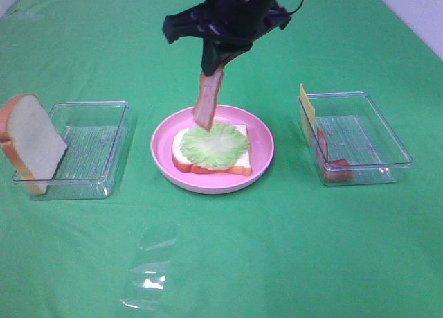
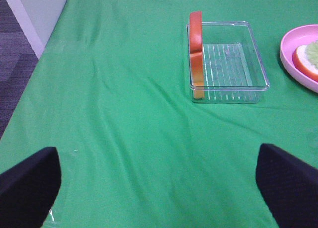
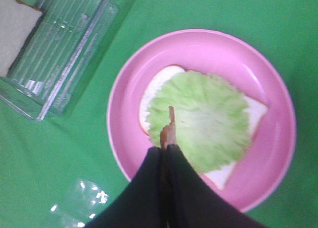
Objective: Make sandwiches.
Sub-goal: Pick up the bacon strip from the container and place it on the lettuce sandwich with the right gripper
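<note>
Right gripper [image 1: 212, 67] pinches bacon strip [image 1: 207, 100], hanging just above lettuce [image 1: 220, 146] on plate [image 1: 261, 134]; clear trays [image 1: 76, 190] to either side (left gripper [image 2: 159, 188] spread wide).

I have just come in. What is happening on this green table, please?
The right tool is shut on a bacon strip, which hangs over the pink plate. On the plate lies a bread slice with a lettuce leaf on top; the bacon is not yet released. The left tool is open over the green cloth and holds nothing. A second bread slice stands at the edge of the left tray, and a yellow cheese slice stands in the right tray.
</note>
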Motion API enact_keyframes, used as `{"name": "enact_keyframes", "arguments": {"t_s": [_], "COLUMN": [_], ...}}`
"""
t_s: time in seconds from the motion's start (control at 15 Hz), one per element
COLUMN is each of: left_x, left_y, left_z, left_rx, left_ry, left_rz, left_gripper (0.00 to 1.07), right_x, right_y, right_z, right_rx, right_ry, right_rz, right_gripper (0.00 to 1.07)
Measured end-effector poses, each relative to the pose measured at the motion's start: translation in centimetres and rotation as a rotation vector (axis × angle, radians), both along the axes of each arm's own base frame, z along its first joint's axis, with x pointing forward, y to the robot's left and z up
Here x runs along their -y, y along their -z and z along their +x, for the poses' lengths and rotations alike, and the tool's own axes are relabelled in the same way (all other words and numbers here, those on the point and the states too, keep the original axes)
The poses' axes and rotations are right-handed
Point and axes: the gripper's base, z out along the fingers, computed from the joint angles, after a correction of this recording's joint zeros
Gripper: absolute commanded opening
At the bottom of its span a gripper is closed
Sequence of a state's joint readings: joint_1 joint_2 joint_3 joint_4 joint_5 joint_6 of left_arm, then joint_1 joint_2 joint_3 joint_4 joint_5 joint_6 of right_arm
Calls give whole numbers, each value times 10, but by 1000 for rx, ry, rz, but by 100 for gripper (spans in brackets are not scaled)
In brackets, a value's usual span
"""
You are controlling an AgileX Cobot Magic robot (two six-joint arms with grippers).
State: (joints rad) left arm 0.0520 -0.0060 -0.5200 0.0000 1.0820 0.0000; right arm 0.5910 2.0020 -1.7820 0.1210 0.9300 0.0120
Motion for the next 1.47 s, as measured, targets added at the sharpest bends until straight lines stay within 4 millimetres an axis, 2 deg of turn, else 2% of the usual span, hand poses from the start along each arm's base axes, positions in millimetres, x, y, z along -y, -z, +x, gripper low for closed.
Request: {"name": "enact_keyframes", "arguments": {"t_s": [0.27, 0.33, 0.4, 0.47, 0.6, 0.93, 1.2, 1.27, 1.33, 1.4, 1.47], "left_x": [0, 0, 0, 0, 0, 0, 0, 0, 0, 0, 0], "left_y": [0, 0, 0, 0, 0, 0, 0, 0, 0, 0, 0], "left_z": [0, 0, 0, 0, 0, 0, 0, 0, 0, 0, 0], "left_rx": [0, 0, 0, 0, 0, 0, 0, 0, 0, 0, 0], "left_ry": [0, 0, 0, 0, 0, 0, 0, 0, 0, 0, 0], "left_rz": [0, 0, 0, 0, 0, 0, 0, 0, 0, 0, 0], "left_gripper": [100, 100, 100, 100, 100, 100, 100, 100, 100, 100, 100], "right_x": [-49, -55, -56, -55, -49, -35, -32, -32, -32, -32, -32], "right_y": [25, 31, 48, 51, 71, 88, 105, 105, 105, 105, 105], "right_z": [-15, -17, -12, -10, 0, 17, 19, 19, 19, 19, 19], "right_rx": [10, 7, 14, 19, 70, 196, 172, 170, 168, 167, 165], "right_ry": [-77, -88, -97, -101, -115, -87, -76, -75, -69, -64, -58], "right_rz": [63, 60, 14, -4, -137, -353, -418, -420, -419, -418, -417], "right_gripper": [0, 0, 0, 0, 0, 0, 0, 5, 21, 31, 63]}}
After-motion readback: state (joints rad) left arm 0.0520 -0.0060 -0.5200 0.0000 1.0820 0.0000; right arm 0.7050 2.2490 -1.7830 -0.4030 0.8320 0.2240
